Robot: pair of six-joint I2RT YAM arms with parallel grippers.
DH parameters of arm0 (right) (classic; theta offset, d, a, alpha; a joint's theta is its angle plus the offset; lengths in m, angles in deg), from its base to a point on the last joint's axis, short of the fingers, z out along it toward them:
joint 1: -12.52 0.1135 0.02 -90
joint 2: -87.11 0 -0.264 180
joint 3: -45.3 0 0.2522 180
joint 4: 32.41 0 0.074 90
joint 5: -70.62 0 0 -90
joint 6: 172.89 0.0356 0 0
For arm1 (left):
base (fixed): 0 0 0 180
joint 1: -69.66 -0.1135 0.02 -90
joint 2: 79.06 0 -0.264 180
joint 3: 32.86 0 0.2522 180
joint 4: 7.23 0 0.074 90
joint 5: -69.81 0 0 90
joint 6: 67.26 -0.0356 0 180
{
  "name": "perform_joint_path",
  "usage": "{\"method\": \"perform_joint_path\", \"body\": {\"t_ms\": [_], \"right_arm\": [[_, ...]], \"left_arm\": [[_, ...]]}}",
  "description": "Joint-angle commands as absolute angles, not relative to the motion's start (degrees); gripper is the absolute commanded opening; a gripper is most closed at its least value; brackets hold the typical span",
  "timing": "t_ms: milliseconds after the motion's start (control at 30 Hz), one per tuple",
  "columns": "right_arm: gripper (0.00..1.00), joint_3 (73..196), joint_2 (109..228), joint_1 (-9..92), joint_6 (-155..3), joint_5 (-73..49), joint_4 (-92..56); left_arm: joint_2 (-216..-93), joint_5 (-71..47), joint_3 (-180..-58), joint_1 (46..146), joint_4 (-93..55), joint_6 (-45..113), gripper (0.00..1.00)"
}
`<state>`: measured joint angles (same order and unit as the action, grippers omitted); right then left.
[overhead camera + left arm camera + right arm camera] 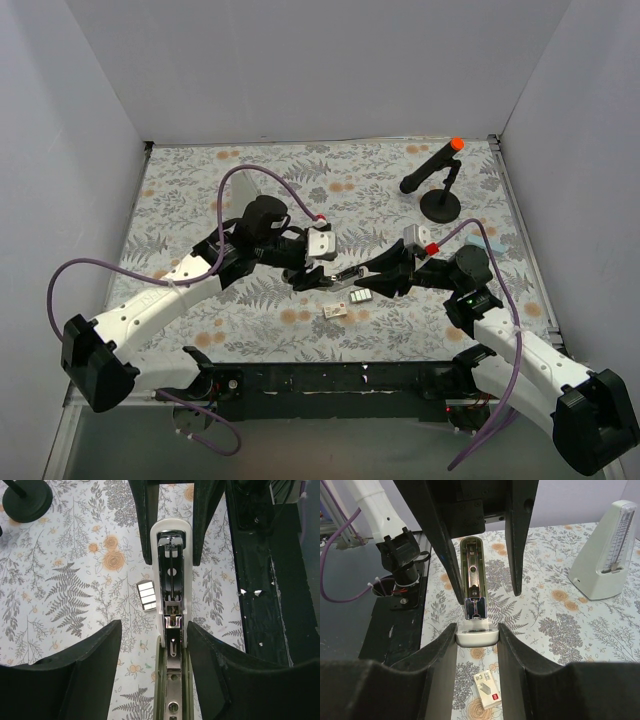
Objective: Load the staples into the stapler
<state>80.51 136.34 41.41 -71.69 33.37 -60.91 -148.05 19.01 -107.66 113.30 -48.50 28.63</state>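
Observation:
The stapler is swung open and stretched between my two grippers above the floral cloth. My right gripper is shut on its white end. My left gripper is open around the olive-green metal end; the bar lies against one finger, and cloth shows between it and the other. The open channel faces up. The staples tray with silvery strips lies on the cloth beside the stapler, also in the top view. The whitish staples packet lies under my right gripper.
A grey-white metronome wedge stands on the cloth off to one side. A black stand with an orange tip is at the back right. The table's black front rail runs close by.

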Motion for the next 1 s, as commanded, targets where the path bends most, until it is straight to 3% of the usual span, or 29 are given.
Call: {"method": "perform_joint_path", "body": {"t_ms": [0, 200, 567, 800, 900, 967], "right_arm": [[0.01, 82.4, 136.1, 41.3, -71.7, 33.8, -66.2], [0.01, 82.0, 136.1, 41.3, -71.2, 34.0, -67.0], [0.01, 81.6, 136.2, 41.4, -71.0, 34.0, -67.6], [0.01, 81.3, 136.4, 41.3, -71.0, 34.1, -68.0], [0.01, 81.2, 136.6, 41.3, -71.0, 34.2, -68.1], [0.01, 81.2, 136.7, 41.3, -71.0, 34.2, -68.0]], "left_arm": [[-148.2, 20.7, -110.2, 113.6, -51.7, 27.7, 0.54], [-148.8, 21.6, -110.3, 113.7, -51.8, 27.8, 0.53], [-151.8, 22.9, -112.2, 114.4, -52.1, 28.3, 0.39], [-151.9, 23.1, -111.9, 114.7, -52.3, 28.4, 0.37], [-152.0, 23.1, -112.0, 114.8, -52.5, 28.0, 0.29], [-152.0, 22.9, -112.1, 114.8, -52.5, 27.7, 0.16]]}}
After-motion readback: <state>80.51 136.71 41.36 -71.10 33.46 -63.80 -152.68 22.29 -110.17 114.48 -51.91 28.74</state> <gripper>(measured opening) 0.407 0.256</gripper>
